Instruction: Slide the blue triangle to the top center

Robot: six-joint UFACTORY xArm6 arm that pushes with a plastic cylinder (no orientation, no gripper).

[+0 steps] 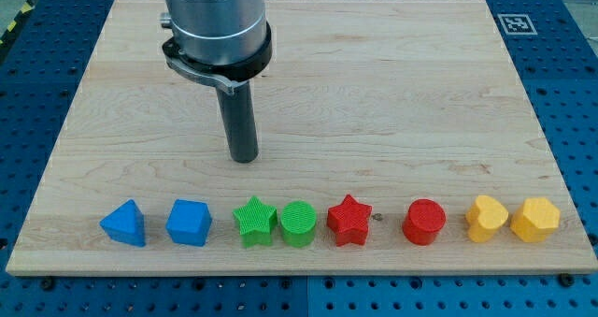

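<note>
The blue triangle [124, 223] lies at the left end of a row of blocks near the view's bottom edge of the wooden board [374, 102]. My tip [244, 156] stands on the board behind that row, up and to the right of the blue triangle and well apart from it. It is behind the green star [254, 221] and touches no block.
Along the row from left to right after the triangle: a blue cube [190, 223], the green star, a green cylinder [299, 223], a red star [349, 220], a red cylinder [424, 222], a yellow heart [486, 218], a yellow hexagon [534, 219]. A marker tag [515, 23] sits at the top right.
</note>
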